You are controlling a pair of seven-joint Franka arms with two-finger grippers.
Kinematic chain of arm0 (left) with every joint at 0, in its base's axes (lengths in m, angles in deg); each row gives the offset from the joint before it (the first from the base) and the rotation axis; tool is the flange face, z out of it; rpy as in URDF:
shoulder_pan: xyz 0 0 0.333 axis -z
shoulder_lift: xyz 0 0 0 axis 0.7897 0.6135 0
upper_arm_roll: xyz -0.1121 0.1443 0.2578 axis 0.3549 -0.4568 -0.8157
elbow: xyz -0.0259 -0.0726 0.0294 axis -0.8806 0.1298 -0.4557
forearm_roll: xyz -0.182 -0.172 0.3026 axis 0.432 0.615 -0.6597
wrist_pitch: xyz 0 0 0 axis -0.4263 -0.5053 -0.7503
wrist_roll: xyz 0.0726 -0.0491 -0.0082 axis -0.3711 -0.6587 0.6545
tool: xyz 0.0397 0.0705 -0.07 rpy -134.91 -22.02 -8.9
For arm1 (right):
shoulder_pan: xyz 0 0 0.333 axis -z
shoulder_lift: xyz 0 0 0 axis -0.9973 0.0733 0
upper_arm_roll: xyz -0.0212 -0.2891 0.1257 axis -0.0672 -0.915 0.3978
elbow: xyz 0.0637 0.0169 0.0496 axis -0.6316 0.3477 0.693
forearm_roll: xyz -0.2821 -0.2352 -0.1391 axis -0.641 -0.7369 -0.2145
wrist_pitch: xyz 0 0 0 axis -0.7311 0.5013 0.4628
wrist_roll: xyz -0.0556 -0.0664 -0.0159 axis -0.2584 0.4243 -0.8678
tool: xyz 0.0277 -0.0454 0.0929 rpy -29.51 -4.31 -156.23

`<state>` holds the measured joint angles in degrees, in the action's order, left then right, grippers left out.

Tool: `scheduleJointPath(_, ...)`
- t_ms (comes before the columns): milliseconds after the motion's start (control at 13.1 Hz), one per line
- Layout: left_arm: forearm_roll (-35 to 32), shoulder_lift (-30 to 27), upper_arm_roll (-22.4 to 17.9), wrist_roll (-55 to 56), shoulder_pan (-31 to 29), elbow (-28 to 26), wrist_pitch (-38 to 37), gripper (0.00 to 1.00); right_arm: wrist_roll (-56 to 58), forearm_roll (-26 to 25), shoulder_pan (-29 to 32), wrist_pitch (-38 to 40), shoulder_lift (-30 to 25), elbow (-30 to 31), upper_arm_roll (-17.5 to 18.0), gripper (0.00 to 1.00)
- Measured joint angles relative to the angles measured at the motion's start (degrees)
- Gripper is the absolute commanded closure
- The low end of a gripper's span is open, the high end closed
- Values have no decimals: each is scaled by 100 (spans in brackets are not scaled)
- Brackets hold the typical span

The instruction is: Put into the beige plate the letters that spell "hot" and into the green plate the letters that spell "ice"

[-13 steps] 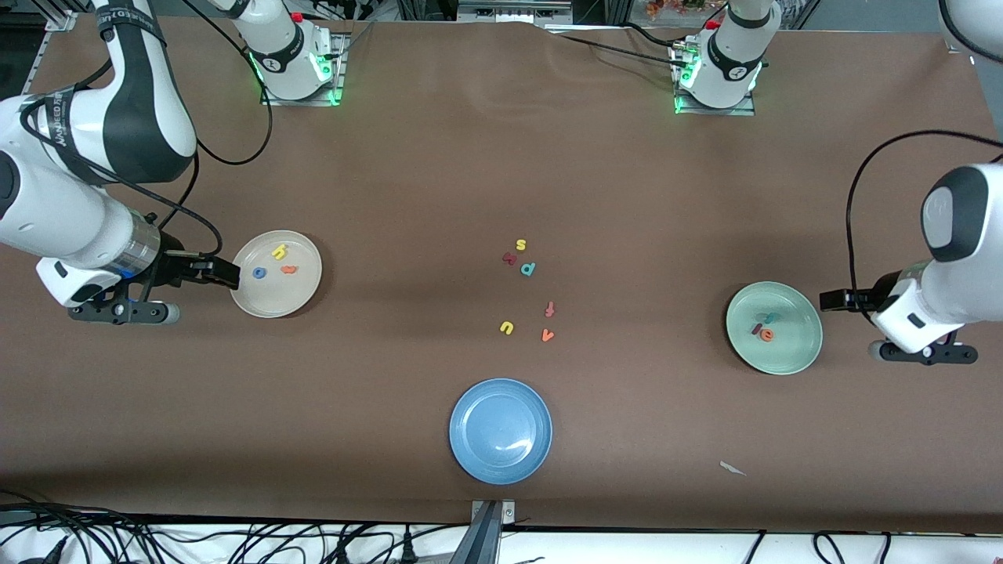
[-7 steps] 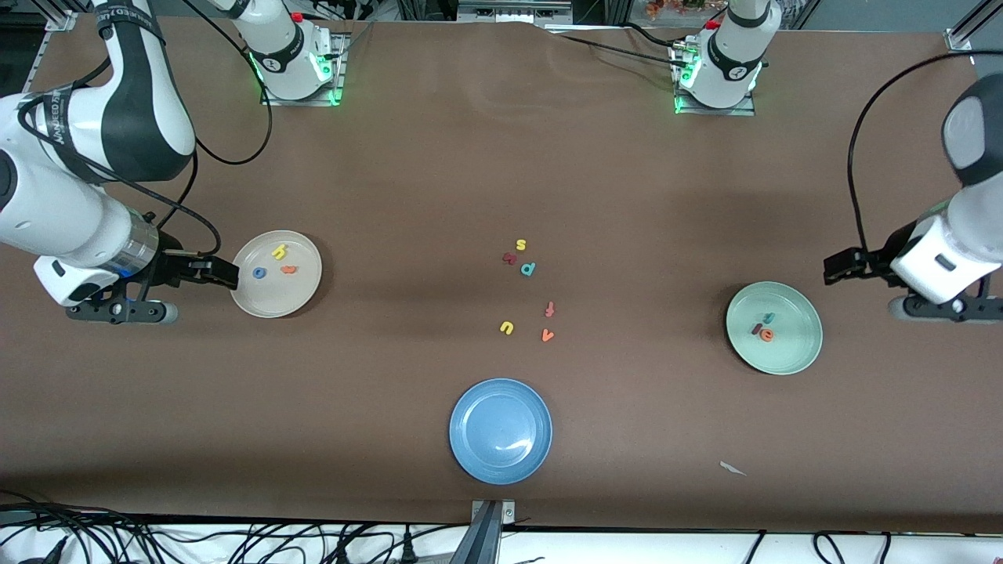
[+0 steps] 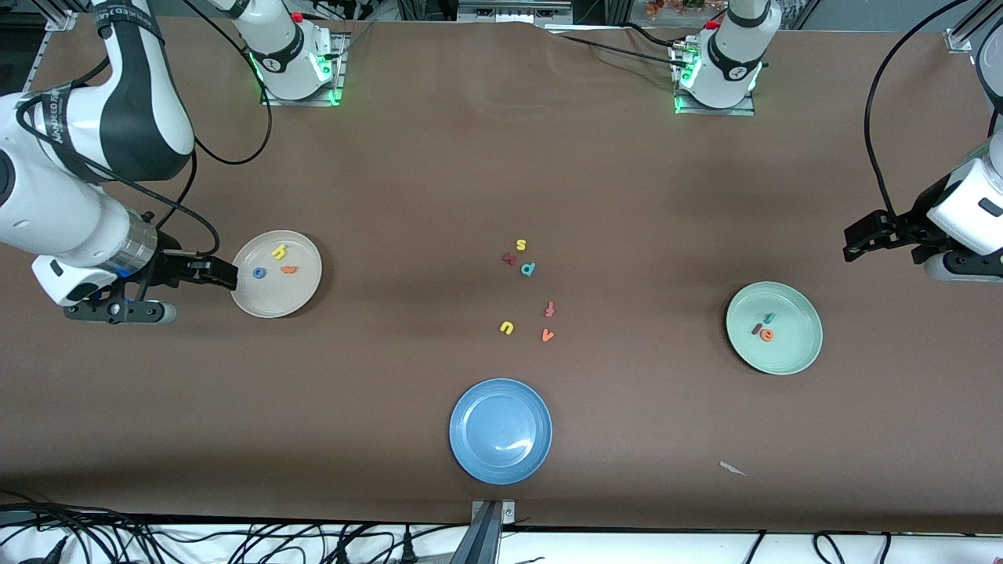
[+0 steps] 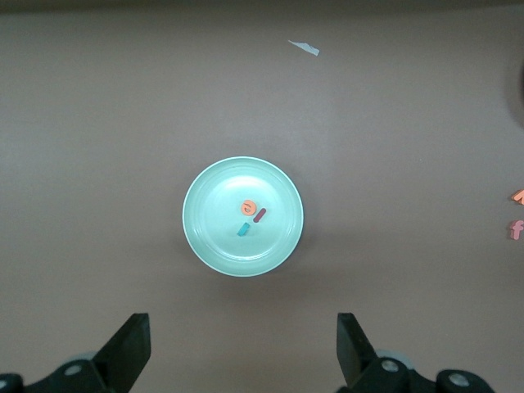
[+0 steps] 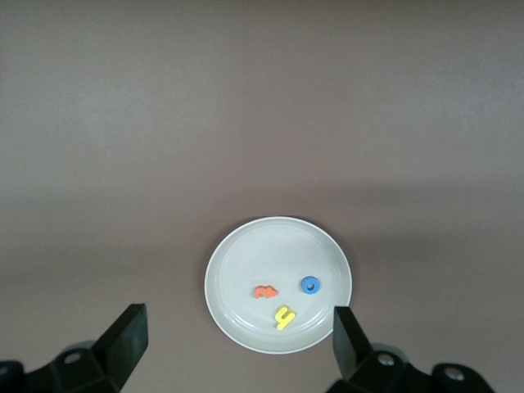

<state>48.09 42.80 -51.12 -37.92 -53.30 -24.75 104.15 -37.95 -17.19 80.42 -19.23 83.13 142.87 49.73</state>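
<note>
The beige plate holds a yellow h, a blue o and an orange t. My right gripper hangs open and empty over the table at this plate's rim, toward the right arm's end. The right wrist view shows the beige plate just past the open right gripper. The green plate carries a teal c, an orange e and a dark red i. My left gripper is open and empty over bare table, off the green plate.
Loose letters lie mid-table: yellow s, dark red zigzag, teal p, reddish f, yellow u, orange v. A blue plate sits nearest the front camera. A white scrap lies near the front edge.
The left arm has drawn away from the green plate, toward the robots' bases and the left arm's end of the table. The right arm has barely moved.
</note>
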Motion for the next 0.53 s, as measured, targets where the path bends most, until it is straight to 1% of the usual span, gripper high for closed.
scheduleJointPath(535,0,0,-20,0,-5,-66,12,0,1,0,0,2,-11,-53,0,0)
